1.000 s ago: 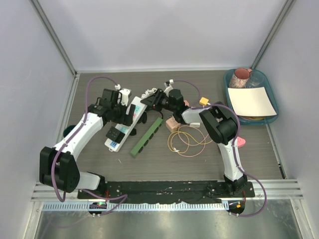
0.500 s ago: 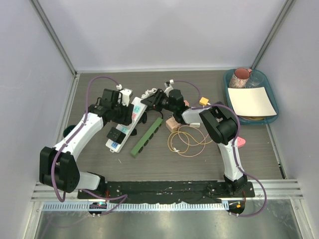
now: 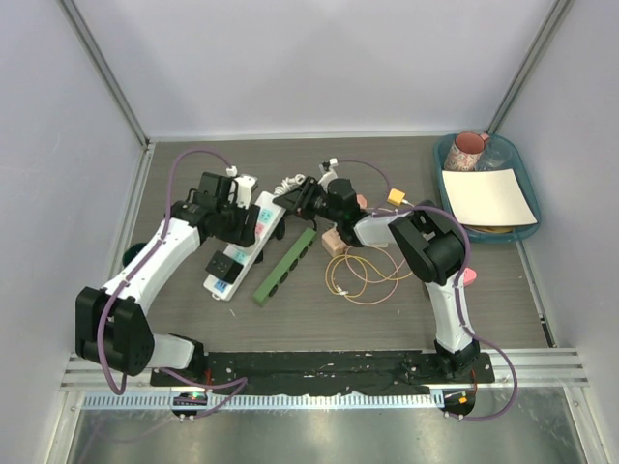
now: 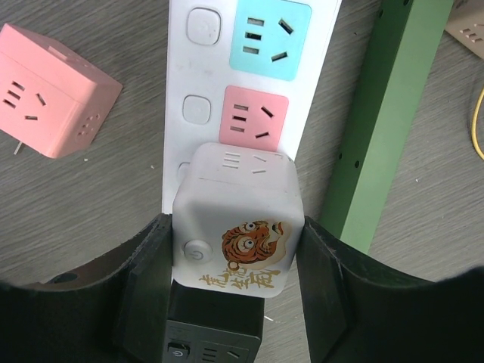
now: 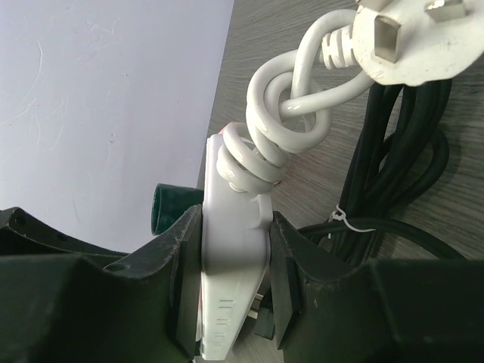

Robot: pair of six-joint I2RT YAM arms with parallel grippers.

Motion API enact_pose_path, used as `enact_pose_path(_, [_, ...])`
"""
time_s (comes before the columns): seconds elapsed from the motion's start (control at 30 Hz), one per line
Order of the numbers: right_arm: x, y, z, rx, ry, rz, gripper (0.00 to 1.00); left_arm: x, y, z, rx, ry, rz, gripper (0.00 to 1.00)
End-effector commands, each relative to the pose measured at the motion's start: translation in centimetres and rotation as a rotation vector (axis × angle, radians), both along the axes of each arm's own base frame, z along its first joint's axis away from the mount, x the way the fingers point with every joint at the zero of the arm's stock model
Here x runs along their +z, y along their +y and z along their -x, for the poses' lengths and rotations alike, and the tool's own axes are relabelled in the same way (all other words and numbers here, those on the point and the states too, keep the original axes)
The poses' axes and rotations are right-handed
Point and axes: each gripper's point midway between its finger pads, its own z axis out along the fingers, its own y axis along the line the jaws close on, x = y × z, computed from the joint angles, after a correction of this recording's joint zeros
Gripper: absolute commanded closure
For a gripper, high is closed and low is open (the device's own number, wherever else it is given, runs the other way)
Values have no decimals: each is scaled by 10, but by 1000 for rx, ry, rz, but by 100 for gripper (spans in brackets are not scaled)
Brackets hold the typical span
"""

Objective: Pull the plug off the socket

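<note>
White cube plug (image 4: 238,197): glossy plastic, rounded corners, a cartoon tiger sticker and a round button on its top face, slots on the far face. It sits over the white plastic power strip (image 4: 204,76), right next to the pink outlet face (image 4: 255,121). The pins are hidden, so can't tell if it is seated. Left gripper (image 4: 236,253) is clamped on the cube, black fingers (image 4: 151,287) pressed to opposite sides.

The strip is long, flat and smooth, with a pale blue outlet face (image 4: 270,38) further along and rounded square switches beside the outlets. A black boxy adapter (image 4: 215,336) with a small rocker switch shows at the cube's near edge, between the fingers.

Right gripper (image 5: 234,295) squeezes the strip's far end edge-on, both fingers touching its flat faces. A white rubbery cable (image 5: 280,121) leaves that end in tight coils and ends at a flat-pinned white plug head (image 5: 408,45). A bundled black cable (image 5: 393,174) with a thin white tie lies just behind.

A matte green rectangular bar (image 4: 378,128) with small holes lies close beside the strip. A pink cube adapter (image 4: 53,91) lies apart on the other side.

Everything is on a grey wood-grain table (image 3: 309,324). Thin yellow cord loops (image 3: 363,271) lie near the right arm. A teal plastic tray (image 3: 441,159) in the far right corner holds a white sheet (image 3: 488,198) and a pink mug (image 3: 469,150).
</note>
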Motion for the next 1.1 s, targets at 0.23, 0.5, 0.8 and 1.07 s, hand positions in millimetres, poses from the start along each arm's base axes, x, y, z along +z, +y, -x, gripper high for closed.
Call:
enact_pose_path(0.23, [-5, -26, -11, -78, -129, 102, 99, 63, 4, -11, 27, -160, 41, 100])
enact_pose_path(0.5, [-17, -31, -12, -88, -119, 132, 99, 78, 2, -11, 44, -183, 108, 100])
enact_pose_path(0.8, [-4, -25, -13, -73, -122, 89, 99, 89, 7, -10, 68, -216, 99, 100])
enact_pose_path(1.07, [25, -4, -19, -15, -152, -18, 99, 112, 6, -4, 73, -262, 137, 100])
